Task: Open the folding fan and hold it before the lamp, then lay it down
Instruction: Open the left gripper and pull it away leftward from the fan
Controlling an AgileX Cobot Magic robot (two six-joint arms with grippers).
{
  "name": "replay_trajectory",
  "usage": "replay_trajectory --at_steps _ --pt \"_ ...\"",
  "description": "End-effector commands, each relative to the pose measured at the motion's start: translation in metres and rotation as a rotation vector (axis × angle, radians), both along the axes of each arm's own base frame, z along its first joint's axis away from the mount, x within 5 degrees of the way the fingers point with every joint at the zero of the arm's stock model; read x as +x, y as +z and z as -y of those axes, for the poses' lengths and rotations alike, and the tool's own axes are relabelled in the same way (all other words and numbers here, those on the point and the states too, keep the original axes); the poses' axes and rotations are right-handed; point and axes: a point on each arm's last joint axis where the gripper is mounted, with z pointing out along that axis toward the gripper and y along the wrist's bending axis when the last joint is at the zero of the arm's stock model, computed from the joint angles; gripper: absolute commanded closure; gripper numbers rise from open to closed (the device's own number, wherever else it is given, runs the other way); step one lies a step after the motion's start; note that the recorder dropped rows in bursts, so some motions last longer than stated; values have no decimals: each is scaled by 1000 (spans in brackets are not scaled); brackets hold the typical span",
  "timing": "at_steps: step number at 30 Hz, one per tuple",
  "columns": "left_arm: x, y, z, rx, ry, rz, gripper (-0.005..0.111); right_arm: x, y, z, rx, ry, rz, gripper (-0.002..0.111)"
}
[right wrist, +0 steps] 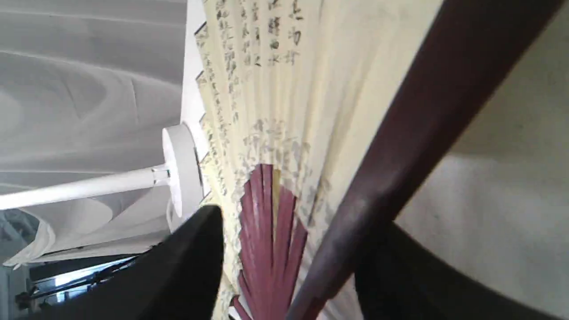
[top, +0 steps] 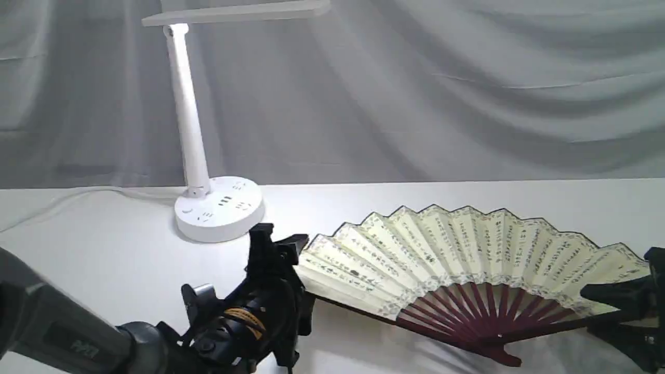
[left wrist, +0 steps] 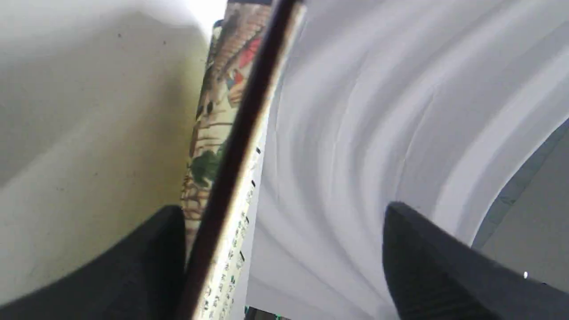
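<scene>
Your left tool (left wrist: 282,213) and right tool (right wrist: 300,222) stand apart, seemingly touching the maroon guards (right wrist: 400,146). One pleated paper fan (top: 457,249) is spread open between the tools; one white lamp (top: 218,208).

The fan (top: 457,249) is showing a cream leaf striped with black calligraphy, a grey patterned border and maroon ribs. The lamp (top: 189,130) is standing out white, and the cloth (top: 467,93) far behind is looking pale grey.
</scene>
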Motion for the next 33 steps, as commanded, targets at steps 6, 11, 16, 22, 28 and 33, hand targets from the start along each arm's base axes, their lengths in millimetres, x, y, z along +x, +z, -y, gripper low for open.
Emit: replay_trajectory --at_steps 6,11,16,22,28,33 --pt "12 17 -14 94 -146 -17 41 2 17 0 -37 13 59 61" --pt "18 24 -38 289 -278 -116 41 1 22 4 -107 -20 30 62" --pt "20 41 -54 437 -371 -103 41 1 27 6 -125 -41 17 62" --pt "15 62 -67 561 -367 -166 41 -1 25 4 -91 -33 -31 63" --pt "10 83 -71 704 -429 -119 41 -6 21 1 -66 3 -110 64" --pt "6 98 -72 804 -483 -47 41 -10 22 2 -75 -8 -181 64"
